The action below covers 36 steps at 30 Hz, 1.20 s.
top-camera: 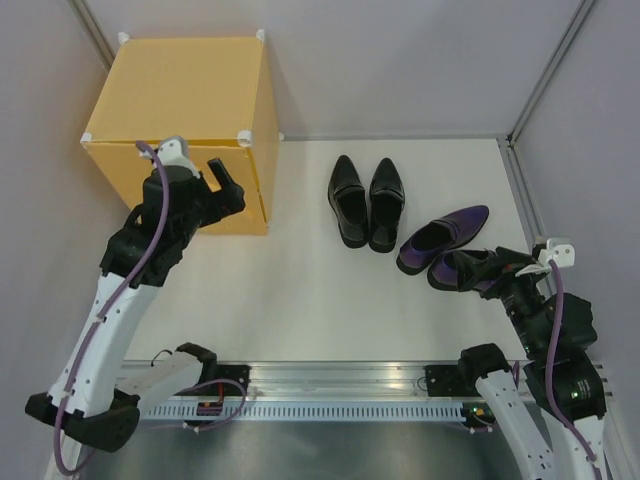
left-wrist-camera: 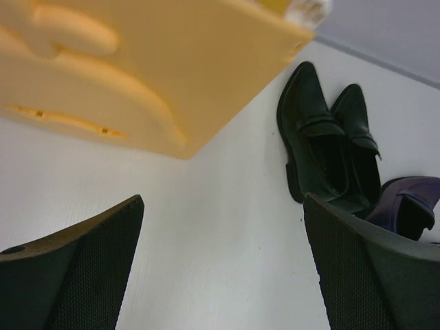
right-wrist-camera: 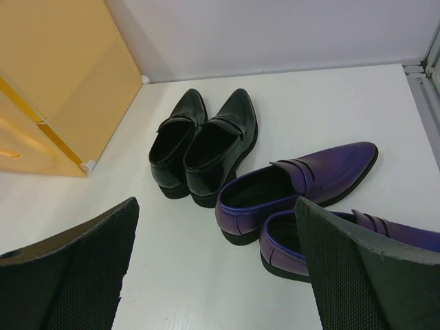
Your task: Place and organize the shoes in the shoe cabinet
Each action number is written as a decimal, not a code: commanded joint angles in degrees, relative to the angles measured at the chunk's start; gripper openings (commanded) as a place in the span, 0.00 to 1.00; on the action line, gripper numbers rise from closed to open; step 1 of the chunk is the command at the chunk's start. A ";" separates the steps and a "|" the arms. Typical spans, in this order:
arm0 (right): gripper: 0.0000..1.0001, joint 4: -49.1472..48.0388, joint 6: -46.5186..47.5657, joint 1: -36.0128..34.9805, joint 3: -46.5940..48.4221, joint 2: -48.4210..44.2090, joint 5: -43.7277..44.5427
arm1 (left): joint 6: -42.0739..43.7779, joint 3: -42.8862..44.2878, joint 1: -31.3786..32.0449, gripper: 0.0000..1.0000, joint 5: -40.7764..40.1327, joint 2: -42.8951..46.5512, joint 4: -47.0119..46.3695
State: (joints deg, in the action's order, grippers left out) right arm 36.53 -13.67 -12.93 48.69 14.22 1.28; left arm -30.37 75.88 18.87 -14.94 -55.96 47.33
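Left gripper (left-wrist-camera: pixel 221 203), jaws wide apart and empty, hangs just before the shoe cabinet (left-wrist-camera: pixel 172 75). Right gripper (right-wrist-camera: pixel 216 203), equally spread, hovers at the heels of the purple pair (right-wrist-camera: pixel 309 172), with the black pair (right-wrist-camera: pixel 210 141) farther ahead.

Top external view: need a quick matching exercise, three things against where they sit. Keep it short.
Things:
1. black pair
2. purple pair
3. shoe cabinet

Places:
A. far left corner of the table
B. right side, next to the right arm, toes angled to the far right
C. middle of the table, side by side, toes pointing away from the arms

Pairs: 1-C, 2-B, 3-A
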 commanded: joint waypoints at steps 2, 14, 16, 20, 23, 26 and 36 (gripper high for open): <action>0.98 -2.96 -1.01 -0.34 -0.87 -1.21 -1.01 | 0.74 12.16 8.10 1.00 -20.38 -8.18 -5.23; 0.98 -3.93 -1.36 -1.66 -2.46 -3.85 -0.31 | 5.32 24.92 11.27 1.00 -37.26 -24.09 -5.58; 0.98 -4.10 -1.44 -1.66 -2.63 -4.20 -0.05 | 5.93 25.72 11.36 1.00 -38.85 -25.15 -5.67; 0.98 -4.10 -1.62 -1.75 -2.81 -4.81 0.56 | 6.38 25.90 11.36 1.00 -39.29 -26.30 -5.67; 0.98 -4.10 -1.71 -1.75 -2.90 -4.99 0.83 | 6.81 25.46 11.36 1.00 -39.55 -27.35 -5.67; 0.98 -4.10 -1.80 -1.84 -2.98 -5.08 0.74 | 7.08 24.33 11.36 1.00 -39.29 -28.15 -5.50; 0.98 -4.10 -2.32 -1.84 -3.86 -5.43 0.48 | 8.84 21.25 11.36 1.00 -38.15 -28.68 -5.41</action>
State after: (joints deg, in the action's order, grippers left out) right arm 34.26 -15.25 -14.41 45.12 9.41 1.32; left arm -24.23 98.13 30.09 -52.29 -84.44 42.85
